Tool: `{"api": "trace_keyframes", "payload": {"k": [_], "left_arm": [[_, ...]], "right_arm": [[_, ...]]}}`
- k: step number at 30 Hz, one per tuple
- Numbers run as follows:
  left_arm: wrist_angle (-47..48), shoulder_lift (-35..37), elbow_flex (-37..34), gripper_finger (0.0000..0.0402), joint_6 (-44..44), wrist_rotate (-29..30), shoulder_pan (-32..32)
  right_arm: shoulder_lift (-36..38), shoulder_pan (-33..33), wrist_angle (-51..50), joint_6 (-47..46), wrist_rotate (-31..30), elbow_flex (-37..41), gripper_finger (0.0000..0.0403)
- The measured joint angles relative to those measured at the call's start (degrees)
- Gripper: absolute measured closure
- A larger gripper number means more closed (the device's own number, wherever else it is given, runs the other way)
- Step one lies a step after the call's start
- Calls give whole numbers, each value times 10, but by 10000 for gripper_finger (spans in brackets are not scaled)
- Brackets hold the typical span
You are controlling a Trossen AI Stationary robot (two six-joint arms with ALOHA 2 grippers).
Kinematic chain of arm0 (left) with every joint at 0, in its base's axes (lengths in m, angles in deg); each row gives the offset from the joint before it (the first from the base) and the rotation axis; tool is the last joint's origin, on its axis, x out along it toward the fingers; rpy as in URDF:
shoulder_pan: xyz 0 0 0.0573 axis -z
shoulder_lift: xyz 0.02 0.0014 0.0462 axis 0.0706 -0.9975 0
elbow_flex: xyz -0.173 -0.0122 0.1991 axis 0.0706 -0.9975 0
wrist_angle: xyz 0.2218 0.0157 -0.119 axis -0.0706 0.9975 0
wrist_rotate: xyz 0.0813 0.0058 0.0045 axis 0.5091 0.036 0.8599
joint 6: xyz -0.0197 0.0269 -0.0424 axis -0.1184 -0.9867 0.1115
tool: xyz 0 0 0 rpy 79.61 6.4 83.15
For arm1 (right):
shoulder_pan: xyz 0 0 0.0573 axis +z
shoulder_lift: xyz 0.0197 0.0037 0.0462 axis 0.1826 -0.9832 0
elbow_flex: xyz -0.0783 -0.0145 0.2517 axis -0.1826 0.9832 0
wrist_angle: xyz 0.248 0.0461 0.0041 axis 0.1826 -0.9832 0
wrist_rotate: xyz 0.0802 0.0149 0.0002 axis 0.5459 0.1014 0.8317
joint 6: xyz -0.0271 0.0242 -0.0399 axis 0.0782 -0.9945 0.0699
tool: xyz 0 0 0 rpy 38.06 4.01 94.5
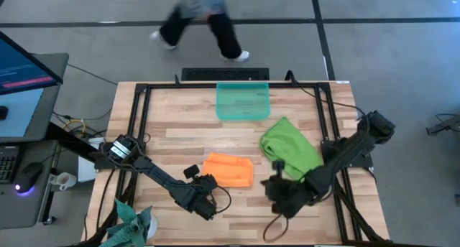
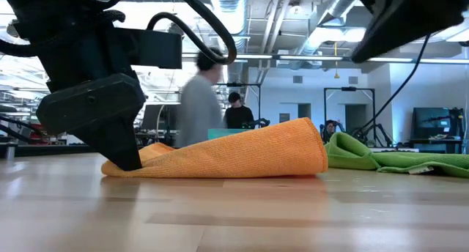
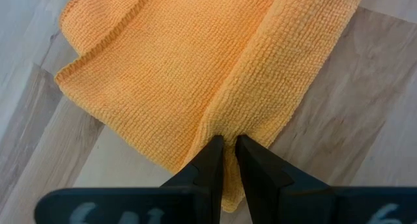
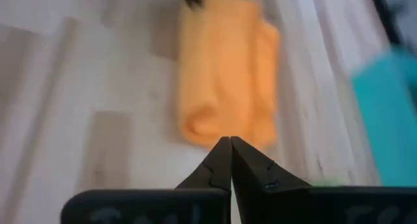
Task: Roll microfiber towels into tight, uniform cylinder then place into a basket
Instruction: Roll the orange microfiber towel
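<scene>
Light: I see bright, even overhead light, ceiling fixtures glaring in low view | Shadows: soft, faint under orange towel [image 2: 227, 153] | Blur: right wrist view smeared beyond its fingers [image 4: 218, 160]; walking person [image 1: 201, 21] streaked | Focus: left wrist view crisp

The left gripper [image 3: 229, 146] pinches a raised fold of the orange towel [image 3: 195, 74], which spreads toward twelve o'clock over the wooden table [image 3: 345, 139].

Folded orange towel [image 1: 229, 169], crumpled green towel [image 1: 290, 146], empty basket [image 1: 243, 102].
</scene>
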Motion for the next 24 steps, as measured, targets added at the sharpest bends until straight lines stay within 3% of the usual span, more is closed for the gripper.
{"api": "trace_keyframes", "payload": {"k": [7, 17, 24], "left_arm": [[-1, 0, 0, 359, 0, -4, -3], [-1, 0, 0, 359, 0, -4, -3], [-1, 0, 0, 359, 1, -4, -3]], "right_arm": [[-64, -23, 145, 133, 6, 0, 376], [-119, -101, 202, 112, 93, 0, 396], [-146, -129, 170, 67, 176, 2, 394]]}}
